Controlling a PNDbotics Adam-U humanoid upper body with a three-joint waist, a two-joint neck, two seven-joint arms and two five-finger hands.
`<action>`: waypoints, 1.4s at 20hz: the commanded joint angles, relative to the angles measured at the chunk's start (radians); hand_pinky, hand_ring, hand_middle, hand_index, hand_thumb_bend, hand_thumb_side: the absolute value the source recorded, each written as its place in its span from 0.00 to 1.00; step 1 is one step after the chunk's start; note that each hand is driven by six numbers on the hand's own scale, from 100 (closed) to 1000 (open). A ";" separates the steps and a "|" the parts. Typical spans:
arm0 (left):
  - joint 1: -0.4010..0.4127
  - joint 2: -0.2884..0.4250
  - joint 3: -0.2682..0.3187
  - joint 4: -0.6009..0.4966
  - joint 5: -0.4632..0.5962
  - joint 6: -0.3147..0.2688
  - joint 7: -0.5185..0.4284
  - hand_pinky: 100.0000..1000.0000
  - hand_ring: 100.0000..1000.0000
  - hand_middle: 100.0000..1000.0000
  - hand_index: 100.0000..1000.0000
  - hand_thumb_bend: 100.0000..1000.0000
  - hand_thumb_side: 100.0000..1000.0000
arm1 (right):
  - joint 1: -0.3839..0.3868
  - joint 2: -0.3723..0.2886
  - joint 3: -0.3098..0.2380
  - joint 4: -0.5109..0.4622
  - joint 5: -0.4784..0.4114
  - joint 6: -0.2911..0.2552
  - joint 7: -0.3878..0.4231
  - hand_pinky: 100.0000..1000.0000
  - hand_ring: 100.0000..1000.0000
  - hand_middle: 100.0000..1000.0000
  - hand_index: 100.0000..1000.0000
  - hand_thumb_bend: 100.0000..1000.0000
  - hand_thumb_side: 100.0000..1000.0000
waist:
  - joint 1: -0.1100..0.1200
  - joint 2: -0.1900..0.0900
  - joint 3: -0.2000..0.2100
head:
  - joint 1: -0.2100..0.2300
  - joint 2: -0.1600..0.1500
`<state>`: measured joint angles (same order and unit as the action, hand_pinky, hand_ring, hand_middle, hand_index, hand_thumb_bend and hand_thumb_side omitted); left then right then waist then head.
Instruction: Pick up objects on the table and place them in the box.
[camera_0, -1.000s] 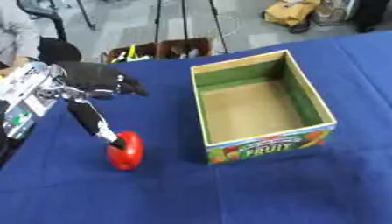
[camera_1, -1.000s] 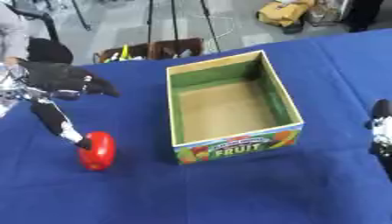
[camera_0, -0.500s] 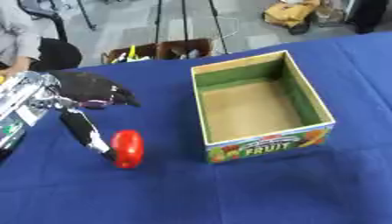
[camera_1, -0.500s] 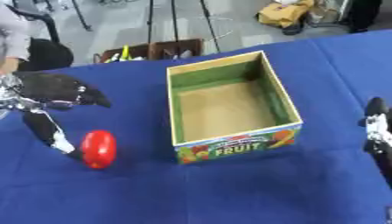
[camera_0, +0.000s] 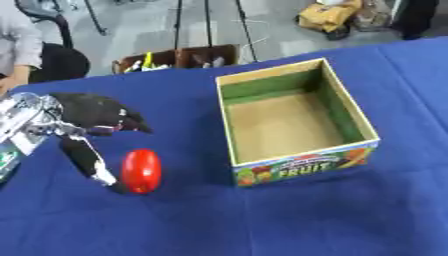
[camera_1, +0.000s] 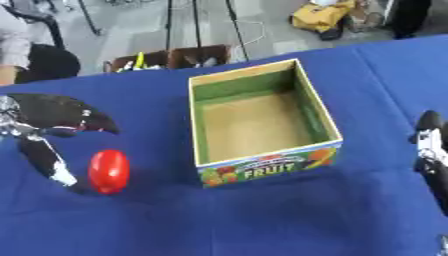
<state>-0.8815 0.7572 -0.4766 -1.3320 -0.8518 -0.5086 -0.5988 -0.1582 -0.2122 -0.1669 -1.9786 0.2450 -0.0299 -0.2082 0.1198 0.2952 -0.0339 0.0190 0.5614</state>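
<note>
a grey floor with stands and a small open carton of odds and ends (camera_0: 179, 56) lay beyond the far edge of the worktop (camera_0: 262, 220), which was covered in a deep blue cloth with soft folds. near the middle stood a rectangular cardboard box (camera_0: 297, 120), open at the top, its inner walls green, its floor plain brown, and its near outer face printed with bright fruit pictures and the word "fruit"; nothing lay inside it. left of the box and apart from it, a smooth, glossy red oval object (camera_0: 141, 170) lay on the cloth. the left robot hand (camera_0: 92, 112), black with silver parts, was released and spread above and to the left of the red object, one long finger (camera_0: 86, 159) reaching down to the cloth just beside the object's left side; whether it touched could not be told. the right robot hand (camera_1: 430, 145) showed at the right edge of the right eye view, fingers curled closed and holding nothing.
</note>
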 joint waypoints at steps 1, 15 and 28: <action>-0.007 0.045 0.006 -0.008 -0.012 -0.314 -0.308 0.83 0.86 0.86 0.98 0.79 0.84 | -0.007 -0.011 -0.007 -0.021 -0.003 0.001 -0.003 0.14 0.00 0.14 0.37 0.05 0.67 | -0.006 -0.023 0.002 | 0.003 -0.003; 0.015 0.041 -0.011 0.007 -0.011 -0.318 -0.308 0.82 0.84 0.83 0.95 0.80 0.84 | -0.006 -0.009 -0.007 -0.021 -0.001 0.000 -0.004 0.14 0.00 0.14 0.37 0.06 0.67 | -0.006 -0.019 -0.002 | 0.003 -0.007; 0.021 0.030 -0.015 0.015 -0.028 -0.317 -0.308 0.80 0.80 0.78 0.91 0.78 0.84 | -0.007 -0.008 -0.007 -0.021 0.002 -0.002 -0.004 0.14 0.00 0.14 0.37 0.06 0.67 | -0.007 -0.014 -0.005 | 0.007 -0.005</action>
<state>-0.8498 0.7653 -0.5009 -1.3128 -0.8784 -0.5130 -0.5944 -0.1582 -0.2120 -0.1690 -1.9786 0.2450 -0.0287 -0.2104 0.1197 0.2962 -0.0404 0.0240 0.5612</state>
